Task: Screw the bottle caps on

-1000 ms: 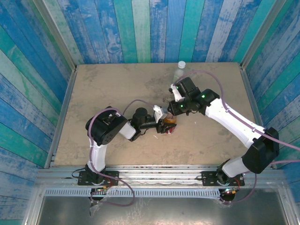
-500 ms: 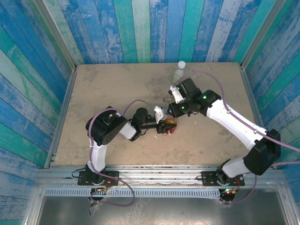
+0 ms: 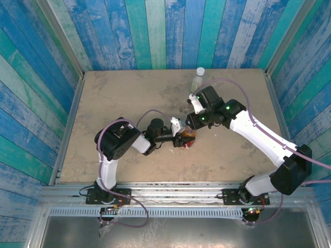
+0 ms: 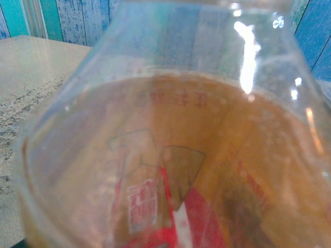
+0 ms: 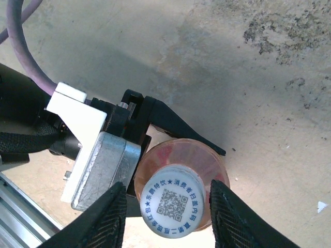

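Since a second ago your right arm's elbow has swung a little outward and the right gripper has edged closer over the amber bottle. The left arm, that bottle and the pale bottle at the table's far edge have not moved.

The amber bottle is clear, glossy plastic with orange-brown liquid and a red printed label, and it stands upright on the mottled tan table. On its neck sits a round white screw cap printed with a QR code.

Your left arm reaches in low from the side, and the left gripper is clamped on the bottle's body, with one black finger wrapped around it. Your right wrist slants down, its ribbed fingers spread apart on either side of the cap. Whether either finger touches the cap, you cannot tell.
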